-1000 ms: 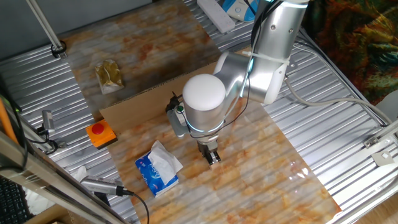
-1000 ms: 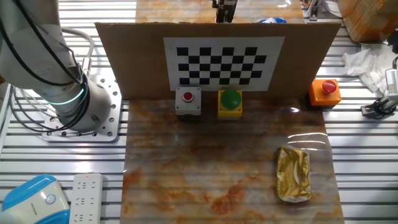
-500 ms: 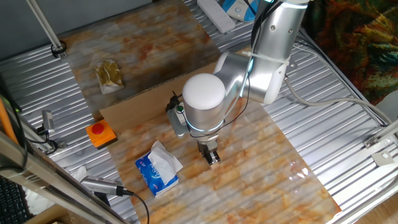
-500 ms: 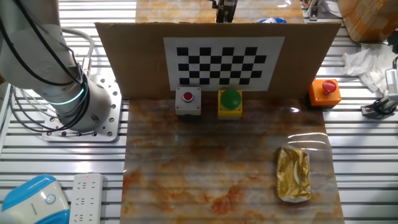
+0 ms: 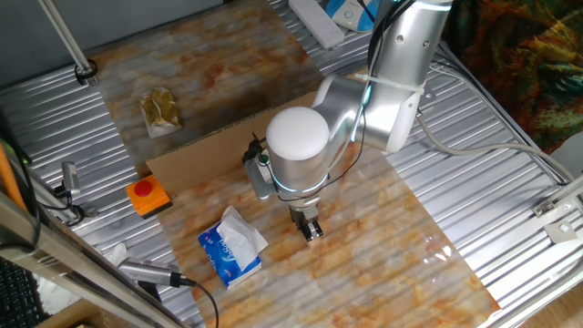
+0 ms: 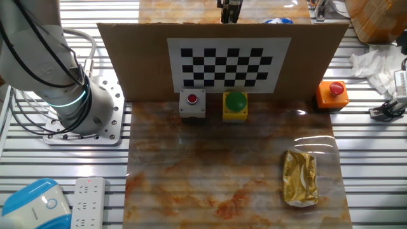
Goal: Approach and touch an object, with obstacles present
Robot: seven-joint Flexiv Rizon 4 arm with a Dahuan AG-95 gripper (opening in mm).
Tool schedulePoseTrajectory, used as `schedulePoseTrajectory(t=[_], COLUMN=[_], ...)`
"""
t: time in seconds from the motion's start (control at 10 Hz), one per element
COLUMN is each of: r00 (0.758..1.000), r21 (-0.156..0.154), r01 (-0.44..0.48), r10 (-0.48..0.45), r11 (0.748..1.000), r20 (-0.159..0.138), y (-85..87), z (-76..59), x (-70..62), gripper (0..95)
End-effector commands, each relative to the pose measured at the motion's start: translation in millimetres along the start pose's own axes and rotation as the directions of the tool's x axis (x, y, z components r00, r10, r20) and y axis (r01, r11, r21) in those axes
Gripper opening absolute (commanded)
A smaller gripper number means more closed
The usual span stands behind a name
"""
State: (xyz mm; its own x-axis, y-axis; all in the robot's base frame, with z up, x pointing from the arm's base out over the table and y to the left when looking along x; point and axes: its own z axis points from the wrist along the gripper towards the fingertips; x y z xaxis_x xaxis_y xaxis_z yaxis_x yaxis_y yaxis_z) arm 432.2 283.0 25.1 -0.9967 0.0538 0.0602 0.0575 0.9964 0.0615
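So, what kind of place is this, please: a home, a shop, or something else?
Most likely a robotics lab test bench. A checkerboard calibration sheet is fixed to a cardboard wall, push-button boxes stand below it, and the arm's base is bolted to a metal table.

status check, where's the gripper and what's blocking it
Gripper low over the marble board, nothing held, jaws closed. Tissue pack beside it, untouched. Cardboard wall stands between gripper and the button boxes.

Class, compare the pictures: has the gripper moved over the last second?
No. The gripper sits at the same spot beside the tissue pack, on the same side of the cardboard wall throughout.
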Motion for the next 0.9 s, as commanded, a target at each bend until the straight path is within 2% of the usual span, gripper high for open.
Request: schedulePoseTrajectory(t=[0.1,0.3,0.7,0.9], r00=[1.000,0.999,0.996,0.988], r21=[0.003,-0.001,-0.012,-0.024], r01=[0.011,0.036,0.093,0.157], r10=[-0.011,-0.036,-0.093,-0.156], r11=[1.000,0.999,0.996,0.987], r20=[0.002,0.011,0.011,0.017], y=[-1.0,-2.6,-2.6,-2.6], z=[0.8,2.5,2.5,2.5], x=[-0.2,-1.0,-1.0,-1.0], gripper=[0.0,0.0,0.0,0.0])
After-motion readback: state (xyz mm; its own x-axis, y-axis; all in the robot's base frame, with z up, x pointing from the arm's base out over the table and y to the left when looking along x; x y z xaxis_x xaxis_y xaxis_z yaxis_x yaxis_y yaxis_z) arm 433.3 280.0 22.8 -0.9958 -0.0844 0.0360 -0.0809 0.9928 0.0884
